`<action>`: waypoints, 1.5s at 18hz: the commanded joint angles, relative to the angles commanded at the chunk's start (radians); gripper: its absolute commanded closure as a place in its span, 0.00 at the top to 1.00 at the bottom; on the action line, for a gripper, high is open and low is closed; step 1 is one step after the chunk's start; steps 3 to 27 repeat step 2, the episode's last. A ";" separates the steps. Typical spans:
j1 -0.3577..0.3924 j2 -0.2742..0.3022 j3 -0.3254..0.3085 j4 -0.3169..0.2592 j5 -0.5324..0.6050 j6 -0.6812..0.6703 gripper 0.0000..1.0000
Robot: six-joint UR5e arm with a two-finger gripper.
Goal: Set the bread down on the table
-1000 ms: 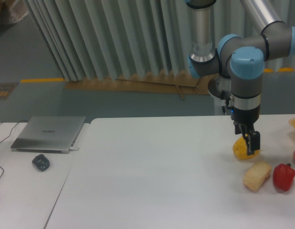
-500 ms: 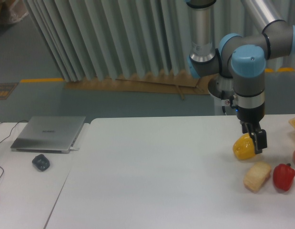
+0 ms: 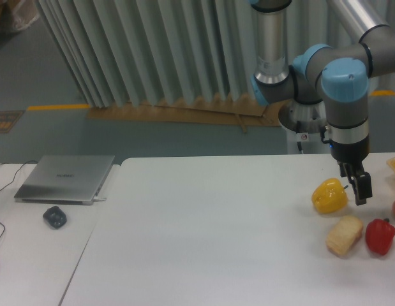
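While the bread (image 3: 344, 234) lies on the table (image 3: 203, 229), the hand (image 3: 358, 189) above it, grip open.

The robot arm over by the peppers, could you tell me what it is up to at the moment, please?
The arm's end effector hangs just right of the yellow bell pepper, above the bread and the red pepper. It holds nothing, and its fingers are open. The bread lies untouched on the white table, in front of the yellow pepper and left of the red one. Over the last second the end effector has drifted rightward off the yellow pepper.
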 joint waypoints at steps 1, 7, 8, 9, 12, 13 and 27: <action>0.008 -0.003 0.000 0.000 0.000 0.002 1.00; 0.008 -0.008 0.000 0.002 0.000 0.005 1.00; 0.008 -0.008 0.000 0.002 0.000 0.005 1.00; 0.008 -0.008 0.000 0.002 0.000 0.005 1.00; 0.008 -0.008 0.000 0.002 0.000 0.005 1.00; 0.008 -0.008 0.000 0.002 0.000 0.005 1.00; 0.008 -0.008 0.000 0.002 0.000 0.005 1.00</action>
